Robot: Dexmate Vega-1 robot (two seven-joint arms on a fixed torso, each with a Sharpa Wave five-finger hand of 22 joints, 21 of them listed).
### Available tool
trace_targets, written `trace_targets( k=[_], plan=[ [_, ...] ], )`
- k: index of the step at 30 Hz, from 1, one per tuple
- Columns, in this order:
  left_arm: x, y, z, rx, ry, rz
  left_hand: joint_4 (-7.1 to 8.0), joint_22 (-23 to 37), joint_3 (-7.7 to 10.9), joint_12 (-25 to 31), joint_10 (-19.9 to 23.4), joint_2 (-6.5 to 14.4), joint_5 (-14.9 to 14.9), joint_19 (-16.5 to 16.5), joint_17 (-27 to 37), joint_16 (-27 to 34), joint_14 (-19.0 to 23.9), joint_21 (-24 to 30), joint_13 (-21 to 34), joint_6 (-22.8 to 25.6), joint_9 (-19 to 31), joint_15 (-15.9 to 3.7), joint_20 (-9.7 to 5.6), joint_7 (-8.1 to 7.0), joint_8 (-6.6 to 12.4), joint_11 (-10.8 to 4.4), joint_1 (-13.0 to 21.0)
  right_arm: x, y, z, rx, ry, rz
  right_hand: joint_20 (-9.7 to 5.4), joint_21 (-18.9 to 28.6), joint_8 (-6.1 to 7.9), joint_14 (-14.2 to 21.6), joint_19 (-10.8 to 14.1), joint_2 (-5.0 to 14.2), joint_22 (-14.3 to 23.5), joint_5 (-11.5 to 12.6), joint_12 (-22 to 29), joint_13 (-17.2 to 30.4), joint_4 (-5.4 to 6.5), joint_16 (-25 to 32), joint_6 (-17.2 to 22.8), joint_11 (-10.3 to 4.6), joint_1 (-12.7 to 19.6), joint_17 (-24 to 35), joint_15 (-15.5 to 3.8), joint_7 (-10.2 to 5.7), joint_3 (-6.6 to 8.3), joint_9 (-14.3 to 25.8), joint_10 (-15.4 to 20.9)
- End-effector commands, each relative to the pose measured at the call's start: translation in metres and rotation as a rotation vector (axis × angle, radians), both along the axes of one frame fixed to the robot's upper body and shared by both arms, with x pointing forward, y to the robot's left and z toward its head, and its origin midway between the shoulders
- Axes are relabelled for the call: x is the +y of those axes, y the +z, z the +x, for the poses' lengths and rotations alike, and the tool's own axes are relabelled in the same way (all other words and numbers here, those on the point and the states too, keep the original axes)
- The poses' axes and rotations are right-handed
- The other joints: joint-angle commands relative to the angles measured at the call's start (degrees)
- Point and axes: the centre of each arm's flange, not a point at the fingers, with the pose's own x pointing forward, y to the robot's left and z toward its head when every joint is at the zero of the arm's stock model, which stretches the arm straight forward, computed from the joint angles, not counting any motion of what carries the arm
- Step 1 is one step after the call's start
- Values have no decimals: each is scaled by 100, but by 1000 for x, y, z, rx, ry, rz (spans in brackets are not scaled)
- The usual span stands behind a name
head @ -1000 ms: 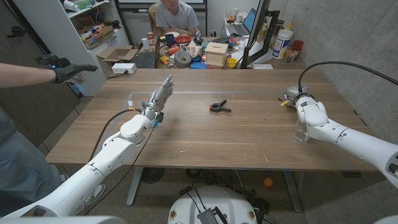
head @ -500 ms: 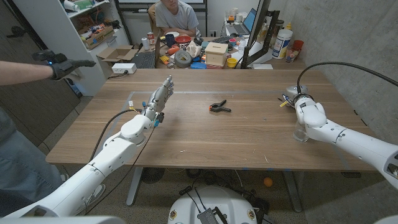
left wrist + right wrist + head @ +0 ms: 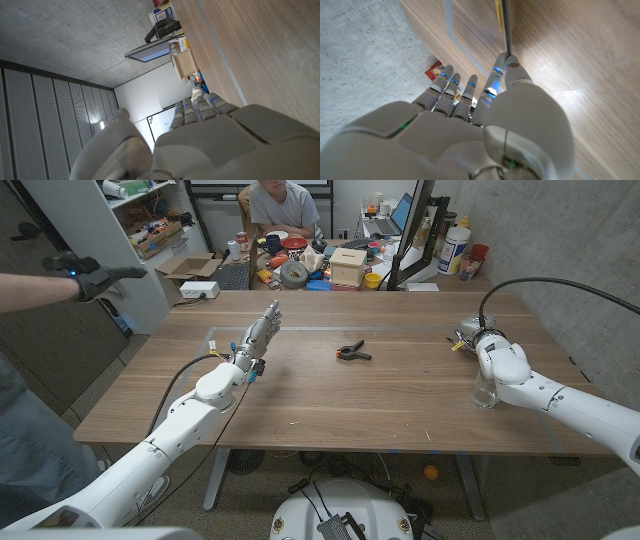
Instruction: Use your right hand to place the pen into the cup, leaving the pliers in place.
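The right hand [image 3: 478, 340] pinches the pen [image 3: 504, 22] near the bench's [image 3: 400, 395] far right edge; cup [image 3: 484, 392] nearer; left hand's fingers [image 3: 264, 325] released.

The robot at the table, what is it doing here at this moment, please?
The robot's right hand is at the pen on the far right of the wooden table; the right wrist view shows a fingertip touching it, but whether it is gripped cannot be told. The clear cup stands nearer, beside the right forearm, with no pen in it. The pliers lie untouched mid-table. The left hand holds nothing, fingers extended.
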Motion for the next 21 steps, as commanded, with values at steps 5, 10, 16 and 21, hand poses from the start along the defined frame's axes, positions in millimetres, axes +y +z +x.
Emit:
trace_targets(
  k=[5,10,16,21],
  plan=[
    [-1,-1,1,0,-5,-1,14,14,-18,-17,9,9,-15,-26,29,2,18,-20,12,32,29,33,32,2,-16,4,40,6,15,-8,-35,18,-24,-126,-15,39,68,60,10,23,32,-22,1,32,38,282,-47,49,36,-257,-267,8,138,30],
    [0,-1,1,1,-6,-2,14,14,-22,-16,13,11,-17,-29,29,3,19,-21,12,26,29,37,32,0,-20,15,41,6,18,-10,-38,17,-27,-121,-17,45,76,63,10,24,29,-26,1,37,39,280,-44,54,38,-253,-268,6,145,33],
    [-1,-3,2,1,-3,1,14,14,-27,-18,8,14,-18,-34,29,3,21,-23,12,31,29,32,27,0,-19,12,42,7,20,-13,-45,13,-17,-124,-17,49,94,81,9,26,24,-28,1,41,43,275,-43,64,42,-269,-268,4,147,46],
    [-3,-4,3,1,-16,-4,13,14,-31,-19,6,16,-19,-33,29,3,21,-23,12,32,29,34,27,-1,-20,1,44,9,23,-20,-64,14,-32,-131,-21,54,96,83,10,26,20,-30,1,45,42,287,-40,68,44,-267,-268,2,144,55]
  ],
)
